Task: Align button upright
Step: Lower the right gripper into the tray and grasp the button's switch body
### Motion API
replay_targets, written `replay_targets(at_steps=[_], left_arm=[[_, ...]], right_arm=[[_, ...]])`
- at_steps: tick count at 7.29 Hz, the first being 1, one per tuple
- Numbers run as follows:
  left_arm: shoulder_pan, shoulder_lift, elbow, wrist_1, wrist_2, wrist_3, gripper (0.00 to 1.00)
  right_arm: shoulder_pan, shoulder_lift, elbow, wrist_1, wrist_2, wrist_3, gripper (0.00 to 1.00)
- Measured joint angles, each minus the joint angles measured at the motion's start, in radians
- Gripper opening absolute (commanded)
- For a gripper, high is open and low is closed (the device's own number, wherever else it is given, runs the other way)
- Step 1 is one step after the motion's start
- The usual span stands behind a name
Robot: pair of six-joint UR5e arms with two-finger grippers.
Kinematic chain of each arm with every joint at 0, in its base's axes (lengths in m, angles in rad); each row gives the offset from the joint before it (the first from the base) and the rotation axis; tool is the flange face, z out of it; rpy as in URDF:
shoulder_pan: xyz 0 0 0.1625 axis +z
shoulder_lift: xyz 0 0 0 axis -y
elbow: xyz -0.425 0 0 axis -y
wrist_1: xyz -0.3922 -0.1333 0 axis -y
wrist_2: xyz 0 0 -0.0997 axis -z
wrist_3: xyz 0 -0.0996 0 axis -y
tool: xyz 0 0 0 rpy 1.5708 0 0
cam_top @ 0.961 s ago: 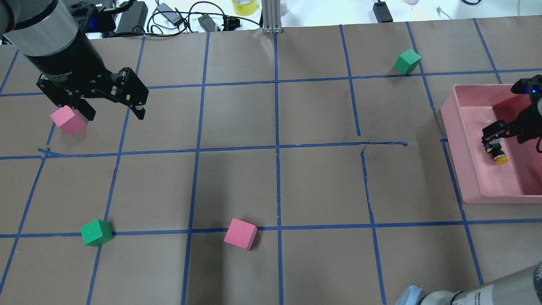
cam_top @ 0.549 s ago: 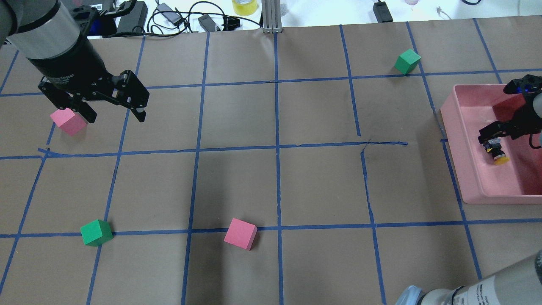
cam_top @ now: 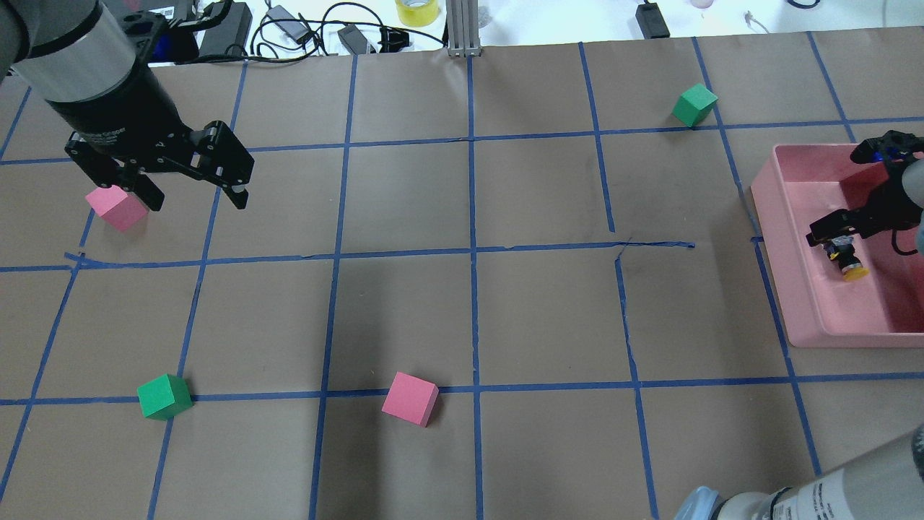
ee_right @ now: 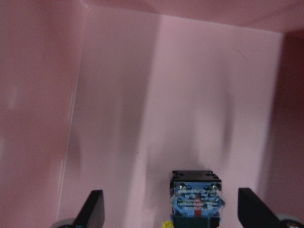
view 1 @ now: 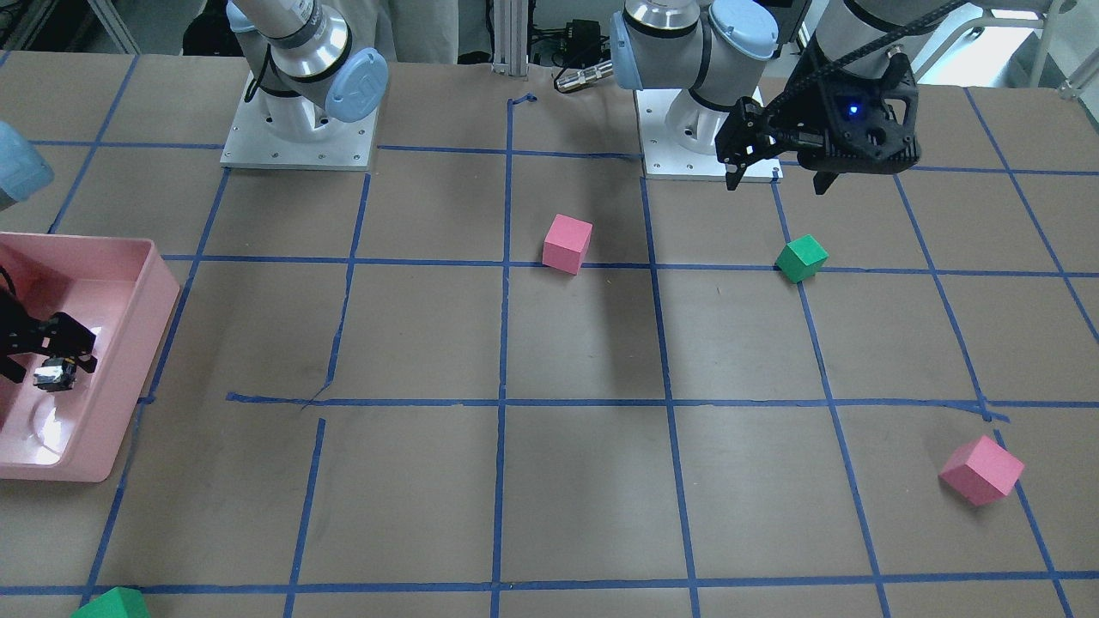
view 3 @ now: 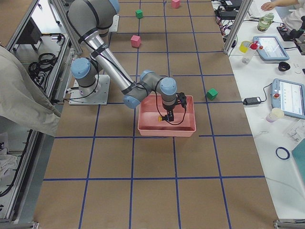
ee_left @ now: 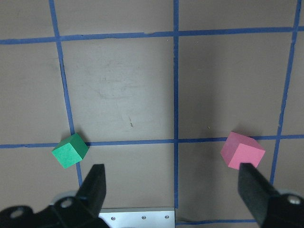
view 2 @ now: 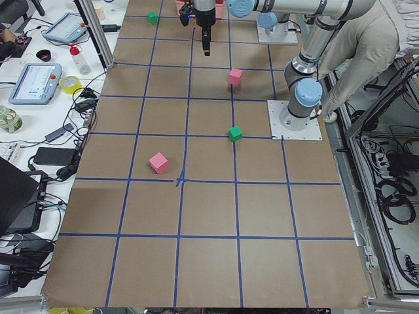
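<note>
Button down, grasp pending: the button (cam_top: 846, 260) lies on its side on the floor of the pink tray (cam_top: 783, 260), at the right end of the surface (cam_top: 541, 318). Its long axis runs flat, approx. near-to-far w/ a slight slant. The yellow cap points near-right & the grey-blue base far-left, so it is not yet upright.

The right gripper (ee_right: 172, 209) hangs over it inside the tray. Its fingers (ee_right: 95, 209) are spread wide, w/ the button's base end btwn them & touching neither.

The step in hand looks like lining up the grasp. The next move prob. calls for closing across the black body & lifting clear of the floor. The wrist would then turn till the cap faces up & set the base down flat. The part is tiny & round, so an off-centre pinch could roll it.

Over the left half of the surface, the left gripper (cam_top: 195, 201) hovers raised, fingers wide & empty.
</note>
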Motion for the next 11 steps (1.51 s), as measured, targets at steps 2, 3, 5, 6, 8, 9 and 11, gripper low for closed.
replay_targets(at_steps=[2,3,5,6,8,9,11], left_arm=[[0.000,0.000,0.000,0.000,0.000,0.000,1.00],[0.001,-0.001,0.000,0.000,0.000,0.001,1.00],[0.000,-0.002,-0.001,0.001,-0.001,0.001,1.00],[0.000,-0.001,-0.001,0.002,0.000,0.001,1.00],[0.000,-0.002,-0.001,0.007,-0.002,0.000,1.00],[0.001,-0.002,-0.001,0.005,-0.001,0.001,1.00],[0.004,-0.006,-0.002,0.012,-0.003,0.004,1.00]], right_arm=[[0.000,0.000,0.000,0.000,0.006,-0.004,1.00],[0.000,0.001,0.001,0.000,0.004,-0.004,1.00],[0.000,0.001,0.004,0.001,-0.005,-0.004,1.00],[0.000,0.002,0.005,0.003,-0.008,-0.003,1.00],[0.000,0.002,0.009,0.007,-0.037,0.002,0.92],[0.000,0.001,0.013,0.016,-0.050,0.004,0.81],[0.001,0.000,0.012,0.034,-0.057,0.004,0.47]])
